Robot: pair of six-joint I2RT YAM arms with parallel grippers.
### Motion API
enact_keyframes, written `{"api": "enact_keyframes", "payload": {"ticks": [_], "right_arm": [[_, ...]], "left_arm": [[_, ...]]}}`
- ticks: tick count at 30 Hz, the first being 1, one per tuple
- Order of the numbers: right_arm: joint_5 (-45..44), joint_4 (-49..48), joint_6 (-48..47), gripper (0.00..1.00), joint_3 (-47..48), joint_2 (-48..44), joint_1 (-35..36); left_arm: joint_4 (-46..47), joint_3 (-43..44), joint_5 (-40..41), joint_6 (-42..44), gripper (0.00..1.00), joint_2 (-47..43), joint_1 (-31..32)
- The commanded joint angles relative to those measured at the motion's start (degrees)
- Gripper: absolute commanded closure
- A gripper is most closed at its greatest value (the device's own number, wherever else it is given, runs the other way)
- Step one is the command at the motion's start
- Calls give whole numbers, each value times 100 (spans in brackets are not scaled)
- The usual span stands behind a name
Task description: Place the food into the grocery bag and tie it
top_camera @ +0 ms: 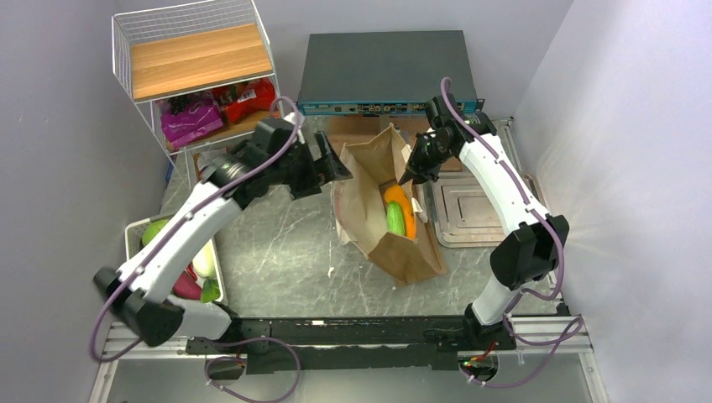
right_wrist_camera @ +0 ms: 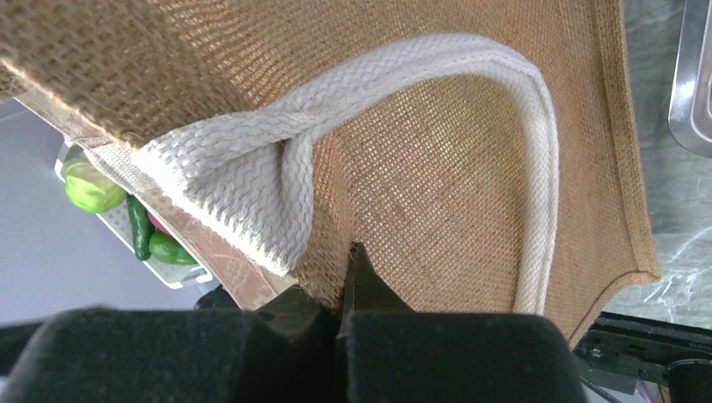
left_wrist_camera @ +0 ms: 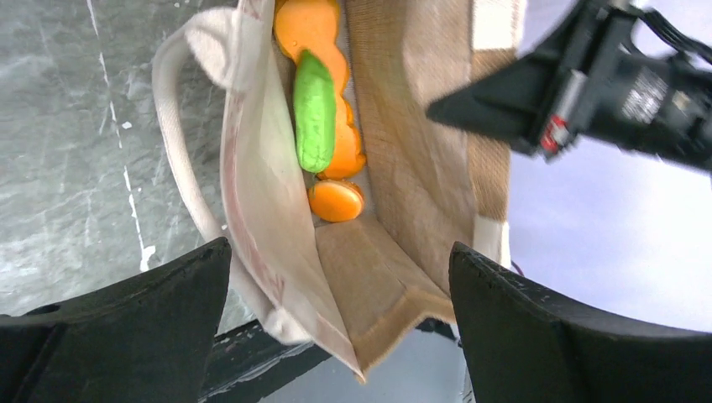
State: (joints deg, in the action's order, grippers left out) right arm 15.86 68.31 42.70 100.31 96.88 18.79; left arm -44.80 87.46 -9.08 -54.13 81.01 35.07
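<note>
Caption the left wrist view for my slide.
Open left gripper frames the open tan woven grocery bag, orange food pieces and a green food piece inside, right gripper pinching its wall.

The grocery bag I handle is coarse, open-weave tan cloth, matt and rough. Its handle is cream woven webbing. The orange piece and green piece look smooth and plastic-like. My left gripper has fingers of matt black plastic. The table is smooth, grey and marbled. The tray is dull metal.
</note>
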Motion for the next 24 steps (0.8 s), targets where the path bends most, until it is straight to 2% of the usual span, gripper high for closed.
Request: {"api": "enact_keyframes", "payload": {"ticks": [1,7,12,17,24], "right_arm": [[-212,-79,407,100,252,-365,48],[-285,-274,576,100,218,-404,71],[-301,-375,451,100,427,-79,127],[-237,-546,126,100,697,176,173],[-12,-966,-72,100,225,72,173]], "left_arm": [[-197,-256,224,506,1,-1081,-3],[-1251,230,870,1309,1,-1595,-264],[-2190,392,1668,1786,1,-1951,-903],[-2410,-309,2548,2084,1,-2764,-1193],[-2698,-1012,3298,2013,1,-3769,-1344]]}}
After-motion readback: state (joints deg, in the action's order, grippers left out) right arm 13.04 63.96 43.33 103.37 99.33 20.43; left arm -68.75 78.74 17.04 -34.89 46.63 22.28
